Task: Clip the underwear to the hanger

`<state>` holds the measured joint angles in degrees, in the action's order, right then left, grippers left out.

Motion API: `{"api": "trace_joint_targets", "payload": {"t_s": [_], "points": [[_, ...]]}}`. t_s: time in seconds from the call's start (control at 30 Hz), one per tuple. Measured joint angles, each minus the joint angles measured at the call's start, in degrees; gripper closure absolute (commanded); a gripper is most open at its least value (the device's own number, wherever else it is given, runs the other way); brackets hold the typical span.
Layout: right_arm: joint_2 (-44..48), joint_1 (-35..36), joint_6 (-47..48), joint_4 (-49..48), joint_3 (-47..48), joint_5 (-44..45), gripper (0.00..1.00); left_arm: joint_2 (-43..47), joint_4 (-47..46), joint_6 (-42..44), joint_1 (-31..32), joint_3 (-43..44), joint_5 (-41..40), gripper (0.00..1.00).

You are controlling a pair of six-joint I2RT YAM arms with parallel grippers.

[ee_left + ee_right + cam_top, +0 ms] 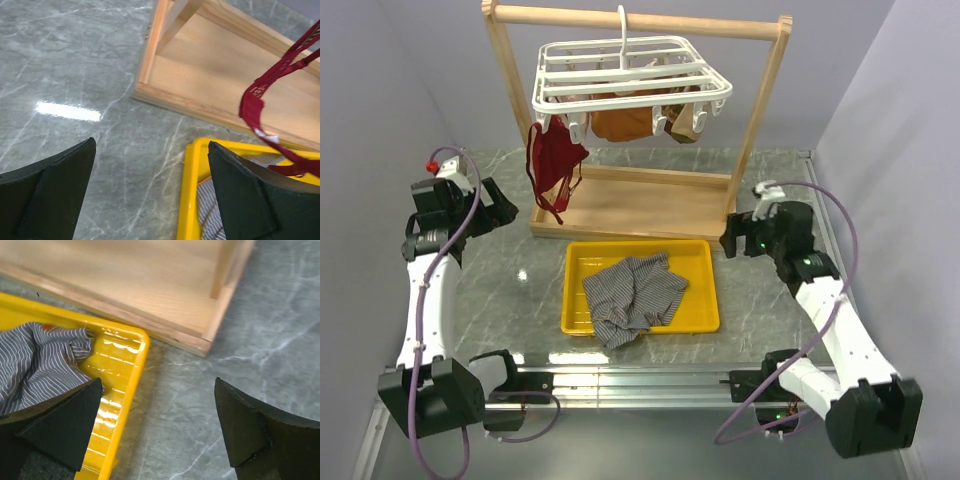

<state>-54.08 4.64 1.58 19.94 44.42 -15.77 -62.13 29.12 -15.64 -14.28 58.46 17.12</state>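
Observation:
The grey striped underwear (635, 297) lies crumpled in the yellow tray (705, 290) at the table's middle front. It also shows in the left wrist view (207, 217) and in the right wrist view (35, 365). The white grid hanger (630, 75) hangs by its hook from the wooden stand's top bar. My left gripper (508, 208) is open and empty, left of the tray, over the marble (150, 192). My right gripper (730, 240) is open and empty, just right of the tray's far right corner (157, 427).
The wooden frame stand (640, 205) has its base board right behind the tray. A dark red underwear (555, 165) hangs from the hanger's left clips, and orange-brown garments (625, 122) hang under its middle. Grey walls close both sides.

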Motion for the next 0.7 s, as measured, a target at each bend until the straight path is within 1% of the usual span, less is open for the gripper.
{"api": "trace_joint_targets", "payload": {"t_s": [0.13, 0.3, 0.4, 0.43, 0.57, 0.7], "points": [[-6.5, 8.2, 0.7, 0.2, 3.6, 3.7, 0.0, -2.7, 1.3, -1.7, -0.7, 3.7, 2.8, 0.01], [-14.1, 19.1, 1.0, 0.0, 9.8, 9.1, 0.0, -3.5, 2.7, -3.7, -3.1, 5.9, 5.2, 0.01], [-20.8, 27.6, 1.0, -0.8, 15.0, 13.0, 0.02, -4.5, 3.4, -5.1, -5.2, 7.6, 6.7, 0.01], [-23.1, 30.2, 0.8, -1.2, 16.6, 14.0, 0.04, -4.9, 3.6, -5.3, -5.7, 8.0, 7.1, 0.01], [-32.5, 38.6, -1.0, -1.5, 22.8, 16.9, 0.2, -6.3, 4.8, -5.9, -8.9, 8.9, 8.7, 0.01], [-42.0, 44.6, -4.1, -1.4, 29.5, 18.6, 0.29, -6.8, 6.1, -6.1, -12.0, 8.9, 10.0, 0.01]]}}
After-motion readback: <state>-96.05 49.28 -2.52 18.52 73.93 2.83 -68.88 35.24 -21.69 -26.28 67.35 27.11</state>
